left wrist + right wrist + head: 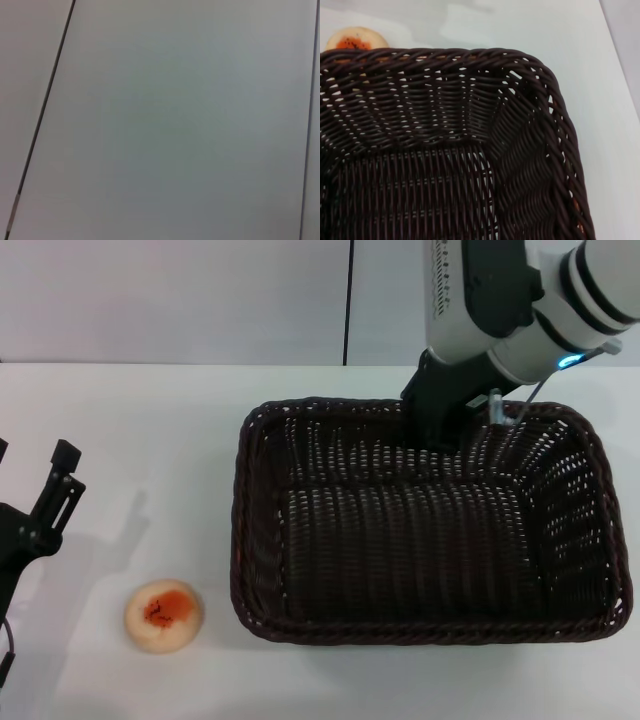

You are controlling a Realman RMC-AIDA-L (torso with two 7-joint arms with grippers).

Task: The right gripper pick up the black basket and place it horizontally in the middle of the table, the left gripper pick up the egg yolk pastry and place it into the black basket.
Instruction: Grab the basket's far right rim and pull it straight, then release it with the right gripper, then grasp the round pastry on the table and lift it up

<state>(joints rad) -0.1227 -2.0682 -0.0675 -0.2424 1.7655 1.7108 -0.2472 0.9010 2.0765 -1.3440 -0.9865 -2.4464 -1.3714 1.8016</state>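
The black basket (425, 530) fills the centre and right of my head view, sitting on the white bench (150, 420) with its long side running across the frame and its open top facing up. Its inside shows only woven floor and sloping walls.

My right gripper (450, 420) reaches down from the upper right of the frame to the basket's far rim, a little right of the rim's middle. The dark fingers sit right at that braided edge, with one part dipping inside the wall, but I cannot tell whether they are pinched on the rim or standing apart from it (the arm's bulk hides the tips). A small blue light glows on the arm above.

My left gripper (52, 495) hangs at the far left edge of the head view, well apart from the basket, its two thin black fingers standing apart with nothing between them.

The egg yolk pastry (164, 615) lies on the bench in the lower left of the head view, near the basket's near left corner but not touching it, orange patch up.

My right wrist view looks into one rounded corner of the basket (470, 150), with the pastry (356, 39) peeking over the rim at the upper left.
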